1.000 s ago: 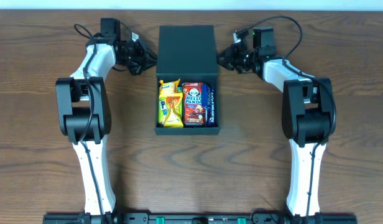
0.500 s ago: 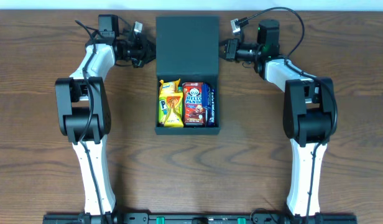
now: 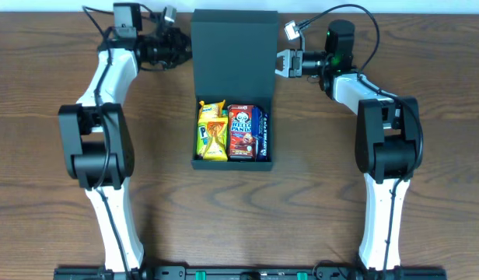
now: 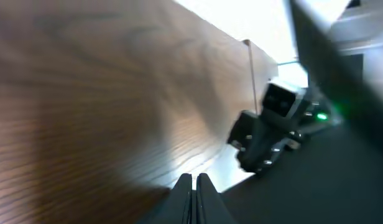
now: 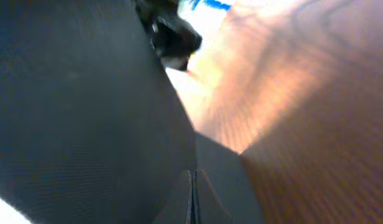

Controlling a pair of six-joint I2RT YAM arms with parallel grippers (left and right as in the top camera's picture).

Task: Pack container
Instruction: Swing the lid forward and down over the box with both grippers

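The container (image 3: 232, 163) is a dark box in the middle of the table, and its flap lid (image 3: 233, 54) is raised off the table at the far end. Inside lie a yellow packet (image 3: 212, 131), a red Hello Panda pack (image 3: 242, 131) and a blue pack (image 3: 260, 132). My left gripper (image 3: 185, 53) is shut, at the lid's left edge. My right gripper (image 3: 280, 64) is shut, at the lid's right edge. The left wrist view shows shut tips (image 4: 193, 178) beside the dark lid (image 4: 341, 174). In the right wrist view, shut tips (image 5: 193, 174) lie against the lid (image 5: 73, 112).
Brown wooden table (image 3: 53, 194) on all sides of the box. Both arm bases stand at the near edge. Cables loop over each wrist at the far side. The opposite arm's gripper (image 4: 266, 137) shows across the lid in the left wrist view.
Both grippers have moved toward the table's far side along the lid's edges. The lid has come up and looks larger from overhead.
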